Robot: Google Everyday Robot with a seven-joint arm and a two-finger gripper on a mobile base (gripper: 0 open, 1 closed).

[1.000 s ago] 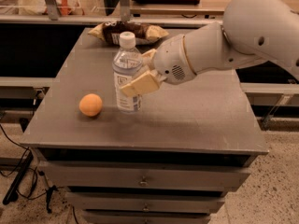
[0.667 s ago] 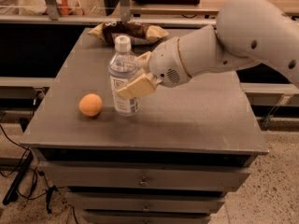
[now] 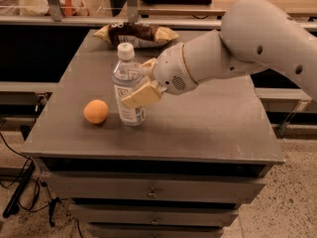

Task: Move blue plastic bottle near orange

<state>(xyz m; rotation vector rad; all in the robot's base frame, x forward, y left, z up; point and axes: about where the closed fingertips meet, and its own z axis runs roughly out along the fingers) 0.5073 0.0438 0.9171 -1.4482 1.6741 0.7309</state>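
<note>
The blue plastic bottle (image 3: 128,83), clear with a white cap and a pale label, stands upright on the grey table (image 3: 208,123), left of centre. The orange (image 3: 95,111) lies on the table just left of the bottle's base, with a small gap between them. My gripper (image 3: 135,83) reaches in from the right and is shut on the bottle's middle. One tan finger (image 3: 142,94) crosses the front of the bottle and the other shows behind it.
A brown-and-yellow snack bag (image 3: 134,34) lies at the table's back edge, behind the bottle. My white arm (image 3: 247,48) spans the right half of the table. Drawers sit under the tabletop. Shelving and cables lie behind and to the left.
My gripper has carried the bottle a little to the left, closer to the orange. The orange has not moved.
</note>
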